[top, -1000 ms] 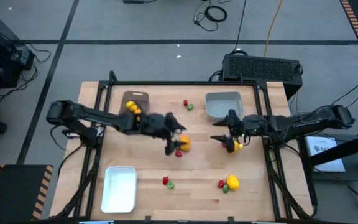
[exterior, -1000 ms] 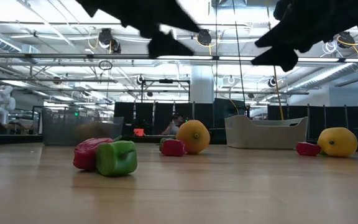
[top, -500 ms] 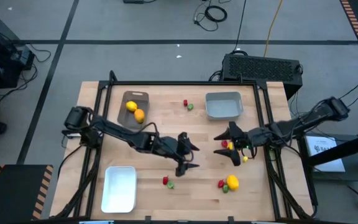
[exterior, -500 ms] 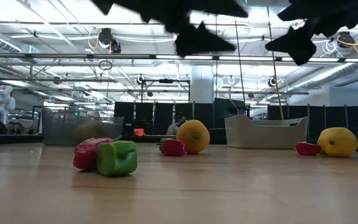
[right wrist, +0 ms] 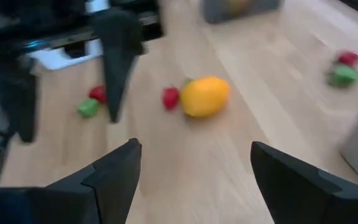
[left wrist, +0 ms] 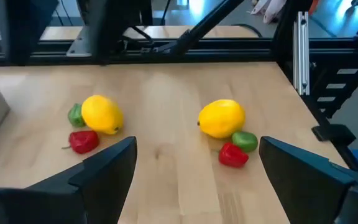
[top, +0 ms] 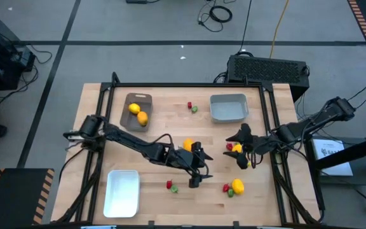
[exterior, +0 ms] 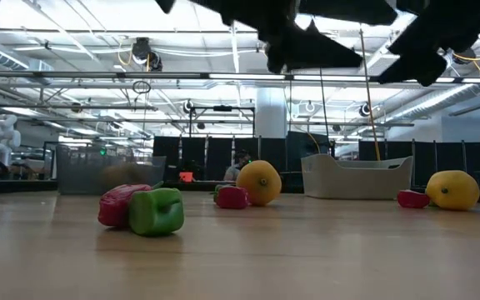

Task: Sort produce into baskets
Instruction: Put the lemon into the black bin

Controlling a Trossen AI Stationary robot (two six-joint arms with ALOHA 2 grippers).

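My left gripper (top: 199, 168) hovers open and empty over the middle of the table, between an orange fruit (top: 187, 145) and a red and a green piece (top: 171, 186). My right gripper (top: 241, 147) hovers open and empty above a yellow fruit (top: 237, 149) with a red piece beside it. Another yellow fruit (top: 237, 186) lies near the front with a red and a green piece. The brown-grey basket (top: 137, 102) holds a yellow and an orange fruit. The grey-blue basket (top: 229, 108) and the white basket (top: 122, 193) hold nothing that shows. Both yellow fruits (left wrist: 221, 118) show in the left wrist view ahead of my left gripper (left wrist: 197, 146). The orange fruit (right wrist: 205, 96) shows ahead of my right gripper (right wrist: 196, 149).
A red and a green piece (top: 192, 107) lie at the far middle between the two far baskets. A black frame (top: 189, 84) runs along the table's edges. A black box (top: 269, 69) stands behind the far right corner.
My left gripper has gone from beside the orange fruit toward the table's near edge and to the right, staying open. The orange fruit, covered by the arm half a second ago, shows again. My right gripper has drawn a little toward the right edge. No produce has moved.
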